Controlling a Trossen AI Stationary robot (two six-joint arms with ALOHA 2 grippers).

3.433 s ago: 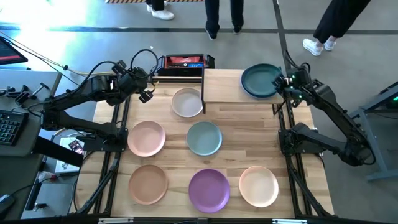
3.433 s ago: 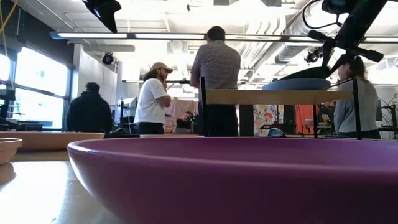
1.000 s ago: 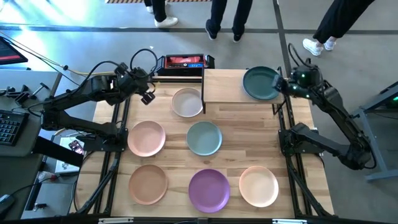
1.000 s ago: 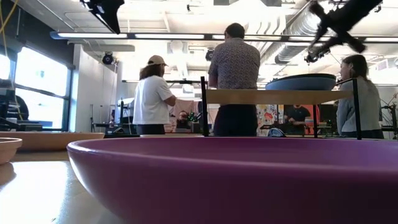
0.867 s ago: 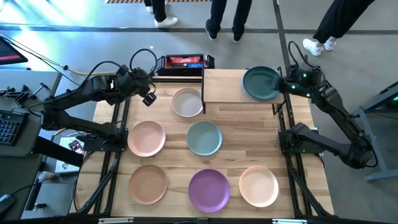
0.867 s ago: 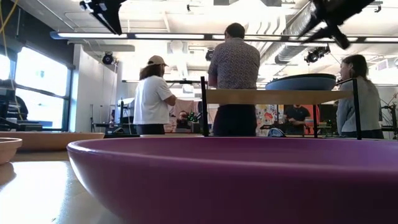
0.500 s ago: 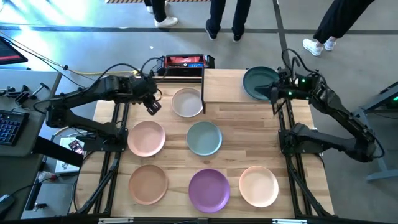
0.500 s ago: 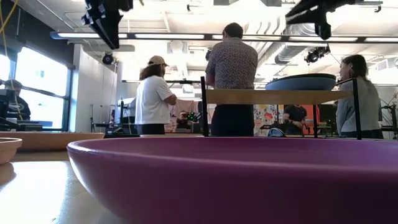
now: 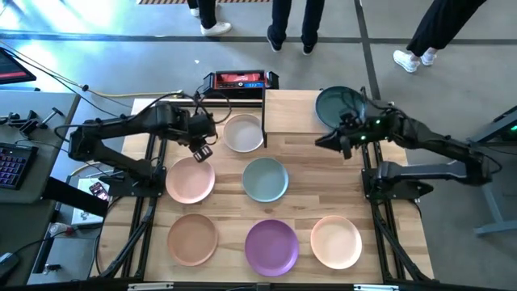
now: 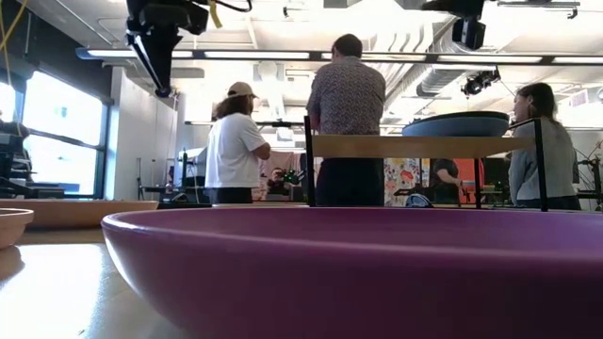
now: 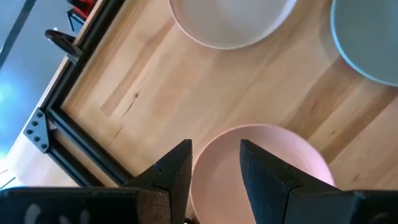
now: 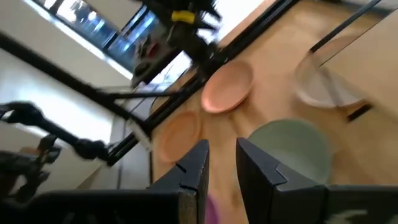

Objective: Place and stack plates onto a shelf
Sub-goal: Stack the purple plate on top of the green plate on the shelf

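The dark teal plate (image 9: 338, 103) lies flat on the right end of the shelf (image 9: 287, 113), which stands at the table's far edge; the low view shows the plate (image 10: 457, 124) too. On the table lie the beige (image 9: 244, 133), pink (image 9: 191, 179), sage green (image 9: 265, 179), tan (image 9: 192, 238), purple (image 9: 271, 246) and peach (image 9: 336, 241) plates. My left gripper (image 9: 202, 150) (image 11: 216, 163) hangs open, pointing down over the pink plate's far rim (image 11: 305, 158). My right gripper (image 9: 326, 141) (image 12: 222, 163) is open and holds nothing. It is in the air just in front of the shelf.
A red and black box (image 9: 239, 80) sits behind the shelf's left end. Black frame rails (image 9: 153, 202) (image 9: 380, 210) run along the table's left and right sides. People stand beyond the far edge (image 10: 350, 113). The purple plate (image 10: 358, 273) fills the low view's foreground.
My left gripper has swung from the table's far left corner toward the near side and down over the pink plate, tipping to point down. My right gripper has drawn back from the dark teal plate toward the table's middle and near side. The plate stays on the shelf.
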